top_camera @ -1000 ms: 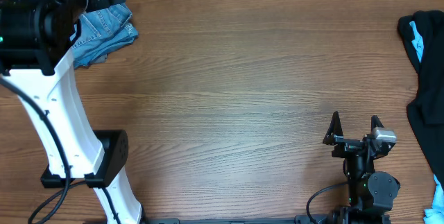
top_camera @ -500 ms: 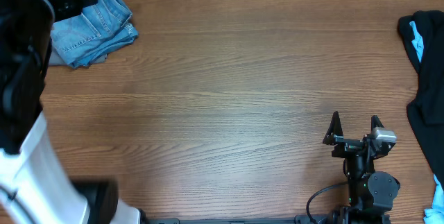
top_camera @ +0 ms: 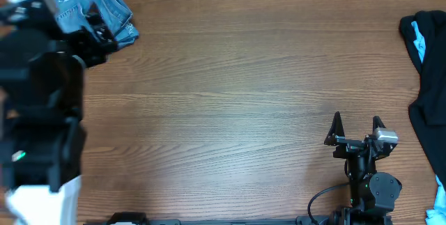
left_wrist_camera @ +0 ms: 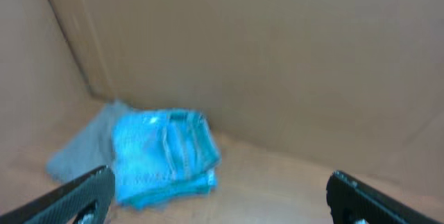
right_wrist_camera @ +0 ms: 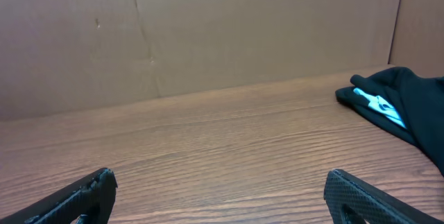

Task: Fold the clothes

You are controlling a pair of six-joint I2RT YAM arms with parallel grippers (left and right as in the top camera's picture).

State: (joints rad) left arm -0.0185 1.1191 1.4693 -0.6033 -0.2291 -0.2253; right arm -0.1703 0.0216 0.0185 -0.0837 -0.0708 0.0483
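The blue jeans (top_camera: 97, 2) are lying in a small neat pile at the far left corner of the table (top_camera: 244, 99). They are looking folded to me, so that job seems done. The left claw (left_wrist_camera: 220, 189) is hanging near them, wide open, holding nothing. The right claw (right_wrist_camera: 218, 189) is sitting well away, wide open and empty too. A black cloth (top_camera: 426, 72) is lying crumpled at the right edge.
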